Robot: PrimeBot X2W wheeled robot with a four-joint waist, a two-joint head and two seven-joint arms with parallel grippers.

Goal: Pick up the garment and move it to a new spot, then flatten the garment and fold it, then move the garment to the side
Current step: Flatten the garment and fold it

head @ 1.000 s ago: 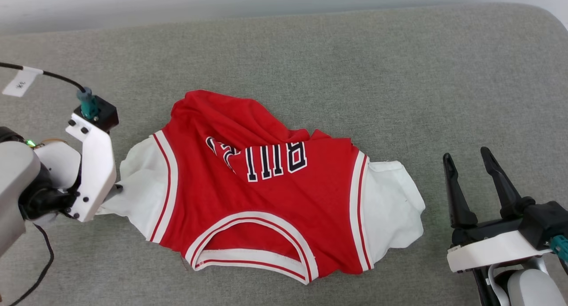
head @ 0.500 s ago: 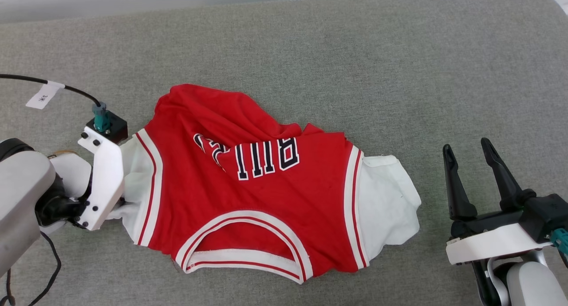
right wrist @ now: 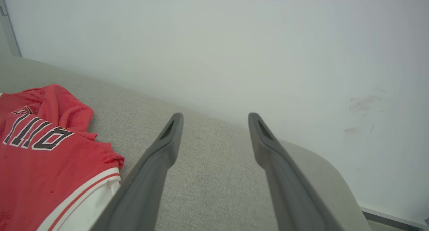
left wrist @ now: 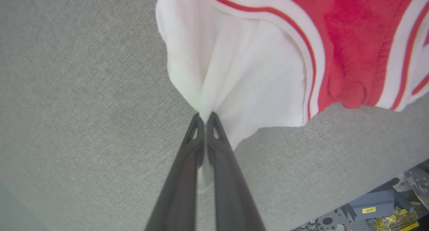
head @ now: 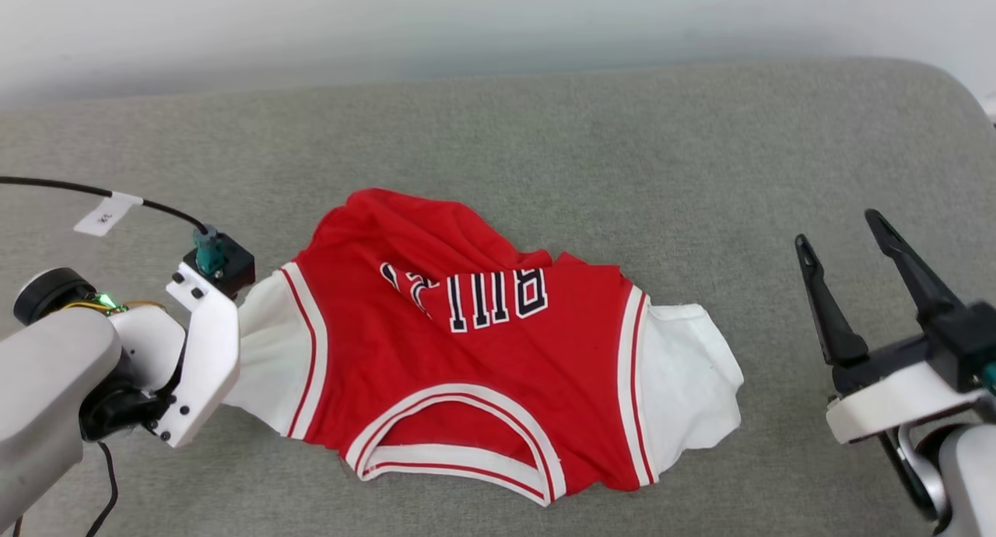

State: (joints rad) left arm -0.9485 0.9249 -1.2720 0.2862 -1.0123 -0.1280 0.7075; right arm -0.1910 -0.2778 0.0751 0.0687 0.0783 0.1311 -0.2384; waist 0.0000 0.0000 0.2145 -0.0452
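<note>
moved: left end effector [left wrist: 204, 119] has closed, pinching garment [head: 498, 381] by white sleeve [left wrist: 241, 73] for lifting | right end effector [head: 836, 227] open, rising right of garment

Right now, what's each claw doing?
Left claw: closed on the shirt, gripping its white sleeve.
Right claw: open, holding nothing.
</note>
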